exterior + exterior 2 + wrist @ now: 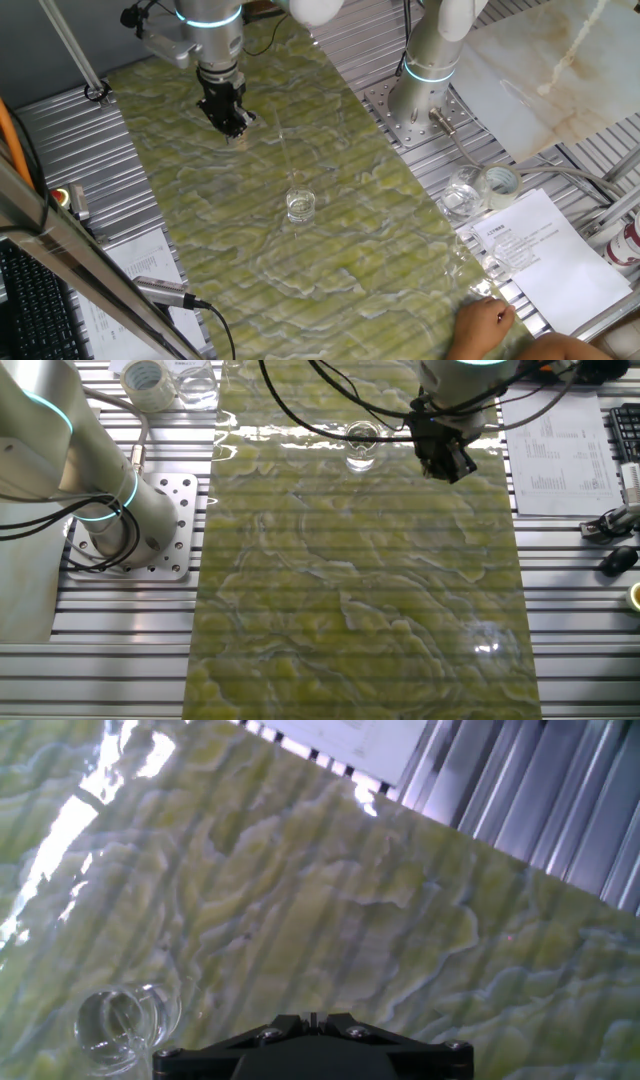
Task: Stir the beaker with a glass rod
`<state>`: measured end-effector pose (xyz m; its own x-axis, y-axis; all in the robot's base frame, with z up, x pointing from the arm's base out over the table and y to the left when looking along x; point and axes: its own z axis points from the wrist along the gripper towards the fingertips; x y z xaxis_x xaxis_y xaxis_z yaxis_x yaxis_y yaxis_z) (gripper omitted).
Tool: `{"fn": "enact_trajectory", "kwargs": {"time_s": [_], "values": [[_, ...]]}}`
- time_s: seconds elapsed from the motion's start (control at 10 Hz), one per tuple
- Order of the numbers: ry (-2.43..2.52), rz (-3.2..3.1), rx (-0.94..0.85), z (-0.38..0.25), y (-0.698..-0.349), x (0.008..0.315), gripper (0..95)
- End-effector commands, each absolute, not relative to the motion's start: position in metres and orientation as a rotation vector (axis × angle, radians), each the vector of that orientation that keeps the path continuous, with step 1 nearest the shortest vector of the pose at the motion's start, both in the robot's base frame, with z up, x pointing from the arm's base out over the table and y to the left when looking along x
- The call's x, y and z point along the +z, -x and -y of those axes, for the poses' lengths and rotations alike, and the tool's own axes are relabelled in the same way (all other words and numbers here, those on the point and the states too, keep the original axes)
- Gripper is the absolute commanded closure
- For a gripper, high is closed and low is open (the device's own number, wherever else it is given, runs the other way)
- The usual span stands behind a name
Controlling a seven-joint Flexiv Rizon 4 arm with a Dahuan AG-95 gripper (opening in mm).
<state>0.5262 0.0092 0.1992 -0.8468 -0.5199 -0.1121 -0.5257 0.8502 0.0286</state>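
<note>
The beaker (300,205) is small, clear and upright on the green marbled mat (330,260). It also shows in the other fixed view (362,445) and at the lower left of the hand view (120,1020). A faint thin line rising from the beaker looks like the glass rod (286,160); I cannot make it out in the other views. My gripper (235,128) hangs high over the mat, up and to the left of the beaker and apart from it. In the other fixed view the gripper (448,458) is to the beaker's right. Its jaws look closed together with nothing visible between them.
Larger glass jars (463,197) and a tape roll (500,182) sit off the mat's right edge, beside printed papers (530,240). A person's hand (482,325) rests at the mat's near right corner. A second arm's base (415,100) stands on the slatted table.
</note>
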Motion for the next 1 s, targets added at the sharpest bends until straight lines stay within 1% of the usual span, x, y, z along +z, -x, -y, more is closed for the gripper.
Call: {"fn": "enact_trajectory", "kwargs": {"time_s": [0.1, 0.4, 0.7, 0.8, 1.0], "values": [[0.941, -2.892, 0.144, -0.012, -0.525, 0.205, 95.0], [1.110, -2.882, 0.152, -0.021, -0.509, 0.224, 95.0], [1.158, -2.851, 0.188, -0.019, -0.497, 0.222, 95.0], [1.182, -2.814, 0.233, -0.016, -0.490, 0.219, 95.0], [1.251, -2.780, 0.240, -0.009, -0.484, 0.222, 95.0]]}}
